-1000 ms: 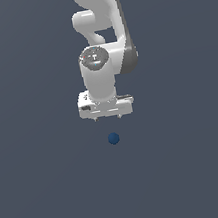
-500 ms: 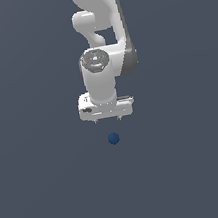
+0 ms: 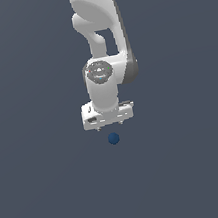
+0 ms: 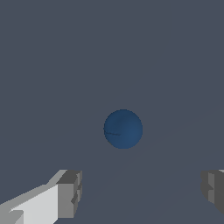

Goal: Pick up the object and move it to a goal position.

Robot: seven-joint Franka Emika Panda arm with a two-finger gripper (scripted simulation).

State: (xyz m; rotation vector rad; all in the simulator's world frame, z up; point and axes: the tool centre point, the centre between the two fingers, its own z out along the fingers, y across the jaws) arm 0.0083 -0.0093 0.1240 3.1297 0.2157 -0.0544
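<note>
A small dark blue ball [image 3: 114, 138] lies on the flat grey floor, near the middle of the exterior view. My white gripper [image 3: 110, 126] hangs just above it, pointing down, a short gap between the fingertips and the ball. In the wrist view the ball [image 4: 123, 129] sits beyond and between the two grey fingertips [image 4: 70, 194], which stand wide apart with nothing between them. The gripper [image 4: 142, 192] is open and empty.
The white arm [image 3: 100, 41] rises from the gripper to the top edge of the exterior view. Plain grey floor [image 3: 44, 193] surrounds the ball on all sides.
The gripper has come down a little closer to the ball and shifted slightly. The ball has not moved.
</note>
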